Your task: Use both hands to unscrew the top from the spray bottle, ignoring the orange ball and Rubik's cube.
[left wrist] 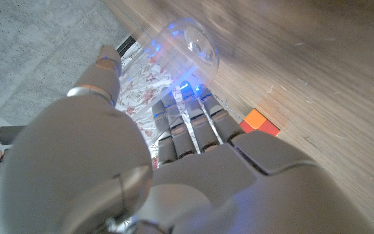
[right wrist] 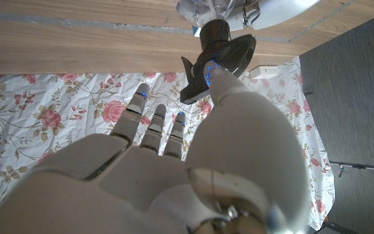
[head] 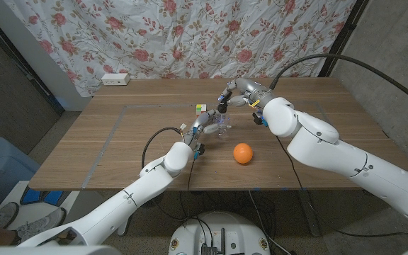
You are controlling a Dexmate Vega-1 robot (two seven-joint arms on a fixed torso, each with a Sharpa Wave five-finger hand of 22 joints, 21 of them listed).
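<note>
Spray bottle (head: 221,126), clear plastic, stands upright near the middle of the wooden table (head: 119,149), slightly toward the far edge. Its black trigger top (right wrist: 218,47) is seen in the right wrist view, still on the neck.

Left hand (head: 201,125) is at the bottle's body from the robot's left side. In the left wrist view its fingers (left wrist: 193,127) lie side by side against the clear wall, thumb reaching round the other side; it appears to grip the body.

Right hand (head: 236,95) sits above and just behind the bottle, over the top. In the right wrist view the thumb touches the black trigger top while the other fingers (right wrist: 149,120) are straight and spread, pointing past it toward the curtain. Whether the top is truly pinched cannot be told from these views.

Surroundings: Rubik's cube (head: 202,109) lies just beyond the left hand, close to the bottle on the robot's left; its orange and red faces show past the fingers in the left wrist view. Orange ball (head: 242,154) rests nearer the robot, to the bottle's right, apart from both hands. White power strip (head: 115,79) sits at the far left edge. Floral curtain (head: 190,35) hangs behind the table. Dark cables (head: 317,60) arc over the right arm.
</note>
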